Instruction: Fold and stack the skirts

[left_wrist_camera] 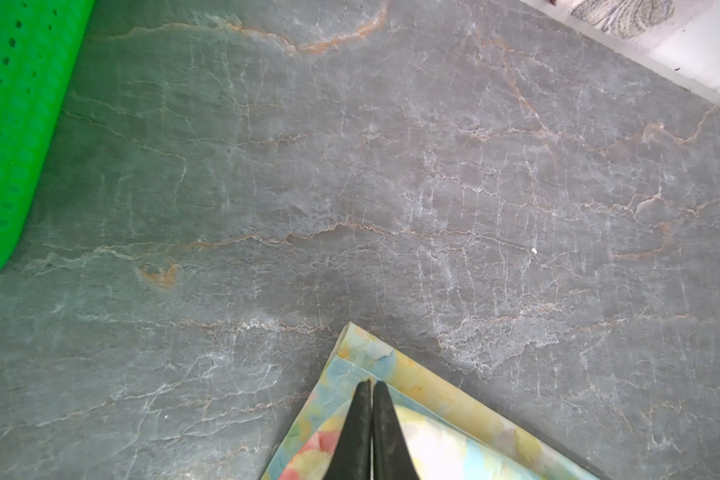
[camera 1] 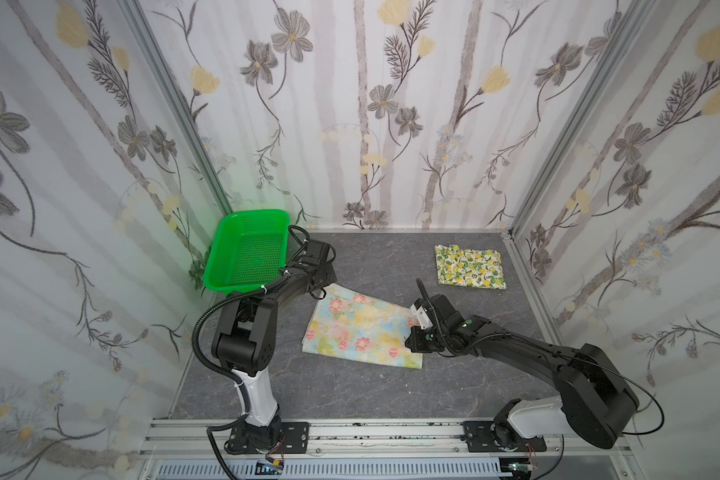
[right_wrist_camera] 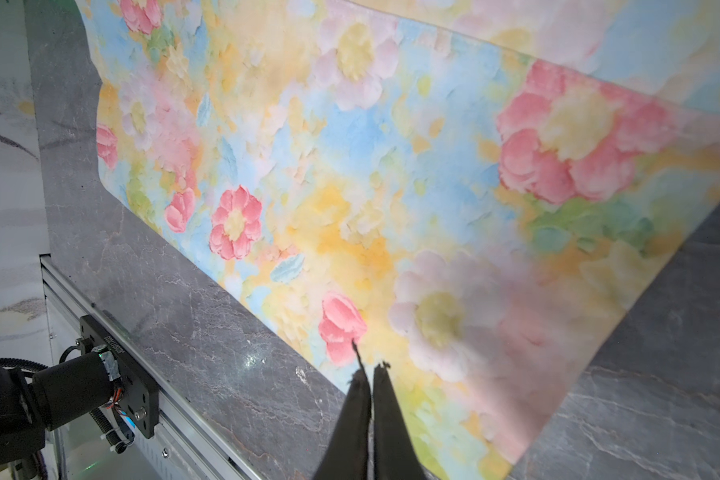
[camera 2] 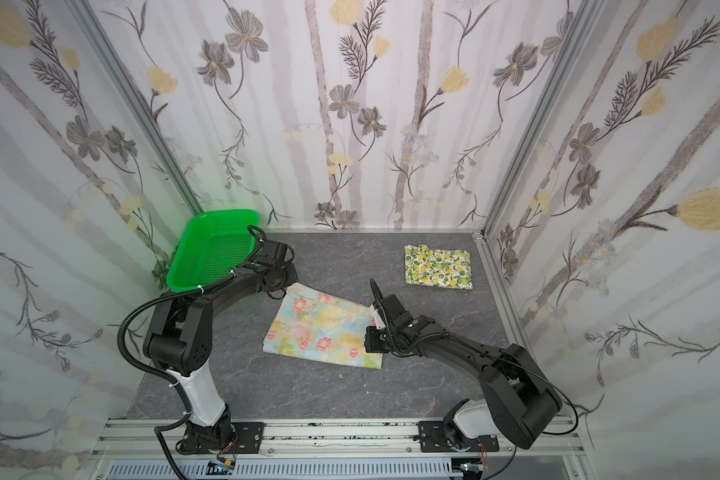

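Note:
The pastel blue-yellow skirt with pink flowers (camera 1: 358,328) (camera 2: 325,328) lies folded flat in the middle of the table. My left gripper (left_wrist_camera: 371,384) is shut on its far-left corner (left_wrist_camera: 454,436), and in both top views the wrist hides the fingers. My right gripper (right_wrist_camera: 368,370) (camera 1: 409,336) is shut over the skirt, near its right edge (right_wrist_camera: 350,187). The cream skirt with lemons (camera 1: 470,266) (camera 2: 438,266) lies folded at the far right, away from both grippers.
A green perforated basket (camera 1: 246,249) (camera 2: 213,249) (left_wrist_camera: 9,124) leans in the far-left corner, close to my left wrist. Flowered walls close off three sides. An aluminium rail (camera 1: 371,432) runs along the front edge.

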Action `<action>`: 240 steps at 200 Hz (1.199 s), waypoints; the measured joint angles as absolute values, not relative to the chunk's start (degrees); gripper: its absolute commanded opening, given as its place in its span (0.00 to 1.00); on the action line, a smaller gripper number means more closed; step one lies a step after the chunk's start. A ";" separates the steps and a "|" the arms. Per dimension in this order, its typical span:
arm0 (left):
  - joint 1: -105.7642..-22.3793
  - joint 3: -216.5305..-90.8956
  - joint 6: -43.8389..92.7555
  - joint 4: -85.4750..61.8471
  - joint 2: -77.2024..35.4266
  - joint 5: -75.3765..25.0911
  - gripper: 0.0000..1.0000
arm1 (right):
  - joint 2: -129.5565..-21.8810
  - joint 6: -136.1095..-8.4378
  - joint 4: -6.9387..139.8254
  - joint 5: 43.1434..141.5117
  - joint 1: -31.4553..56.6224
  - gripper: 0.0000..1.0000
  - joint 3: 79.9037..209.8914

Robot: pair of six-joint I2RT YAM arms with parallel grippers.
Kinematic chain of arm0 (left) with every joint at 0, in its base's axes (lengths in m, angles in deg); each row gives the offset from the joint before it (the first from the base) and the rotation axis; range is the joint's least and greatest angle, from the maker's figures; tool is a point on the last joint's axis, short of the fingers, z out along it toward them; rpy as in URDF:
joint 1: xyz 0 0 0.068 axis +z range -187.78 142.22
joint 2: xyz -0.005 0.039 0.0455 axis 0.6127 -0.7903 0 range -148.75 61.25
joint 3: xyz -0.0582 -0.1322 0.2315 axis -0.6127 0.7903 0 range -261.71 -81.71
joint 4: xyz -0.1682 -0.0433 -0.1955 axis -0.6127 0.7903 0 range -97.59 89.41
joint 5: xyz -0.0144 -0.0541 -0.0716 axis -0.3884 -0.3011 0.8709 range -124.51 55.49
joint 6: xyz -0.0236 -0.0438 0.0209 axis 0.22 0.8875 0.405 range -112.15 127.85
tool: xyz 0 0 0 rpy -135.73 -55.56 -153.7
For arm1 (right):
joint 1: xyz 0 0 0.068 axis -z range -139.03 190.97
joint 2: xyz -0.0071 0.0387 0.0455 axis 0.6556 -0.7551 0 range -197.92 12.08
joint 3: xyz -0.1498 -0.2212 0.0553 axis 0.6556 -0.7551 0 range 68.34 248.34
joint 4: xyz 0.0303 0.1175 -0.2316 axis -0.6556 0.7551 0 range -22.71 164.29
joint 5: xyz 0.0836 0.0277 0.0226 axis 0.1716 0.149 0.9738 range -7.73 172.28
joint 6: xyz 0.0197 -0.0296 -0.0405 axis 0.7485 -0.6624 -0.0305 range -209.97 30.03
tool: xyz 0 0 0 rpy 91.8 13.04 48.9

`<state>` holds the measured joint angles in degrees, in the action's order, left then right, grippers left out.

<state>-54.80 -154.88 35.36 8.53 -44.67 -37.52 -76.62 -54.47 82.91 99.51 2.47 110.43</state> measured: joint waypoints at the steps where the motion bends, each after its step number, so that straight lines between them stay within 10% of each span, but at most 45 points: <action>1: -54.78 -154.90 35.38 8.50 -44.70 -37.52 0.00 | -76.62 -54.47 82.91 99.53 2.47 0.08 110.43; 240: -57.33 -150.92 36.76 6.10 -49.07 -34.18 0.00 | -83.62 -55.80 76.57 98.00 9.59 0.07 109.91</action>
<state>-57.33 -150.92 36.76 6.10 -49.07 -34.18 -83.62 -55.80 76.57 98.00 9.59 109.91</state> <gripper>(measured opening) 0.051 0.069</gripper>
